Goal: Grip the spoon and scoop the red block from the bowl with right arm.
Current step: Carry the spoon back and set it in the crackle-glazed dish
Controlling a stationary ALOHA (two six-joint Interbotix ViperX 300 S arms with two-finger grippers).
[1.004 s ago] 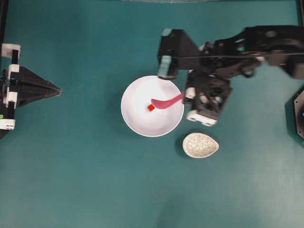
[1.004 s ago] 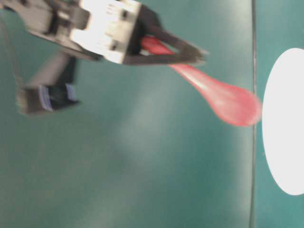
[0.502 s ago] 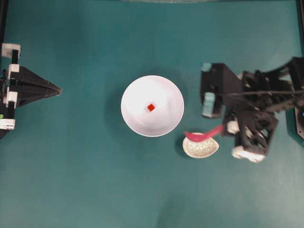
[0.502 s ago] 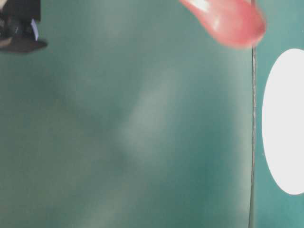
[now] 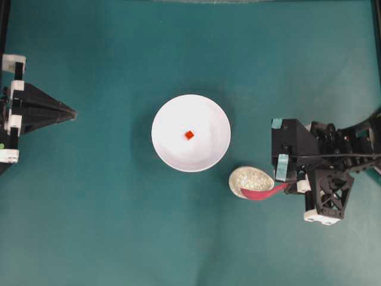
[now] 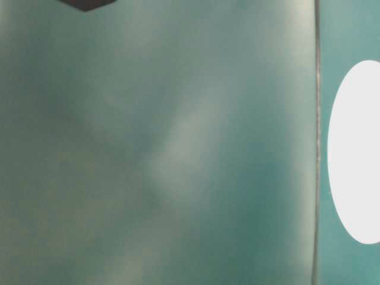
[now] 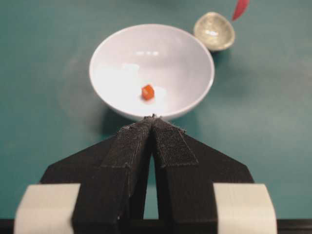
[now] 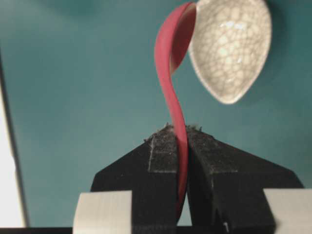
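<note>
The white bowl (image 5: 172, 150) stands mid-table with the tiny red block (image 5: 189, 135) lying in its middle; the left wrist view shows the same bowl (image 7: 185, 63) and block (image 7: 147, 91). My right gripper (image 5: 296, 187) is off to the bowl's right and nearer the front, shut on the handle of the pink spoon (image 5: 261, 192). In the right wrist view the handle runs between the closed jaws of that gripper (image 8: 179, 130), and the spoon (image 8: 169, 58) is turned on edge, its scoop against the speckled spoon rest (image 8: 229, 46). My left gripper (image 5: 70, 112) is shut and holds nothing.
The egg-shaped spoon rest (image 5: 250, 177) lies just right of the bowl's lower edge. The table-level view shows the bowl's white side (image 6: 356, 178), blurred teal surface and a small dark shape at the top edge. Teal table surrounds everything.
My right gripper carried the spoon out of the bowl, right and toward the front, to the spoon rest. The red block stayed in the bowl. The left arm has not moved.
</note>
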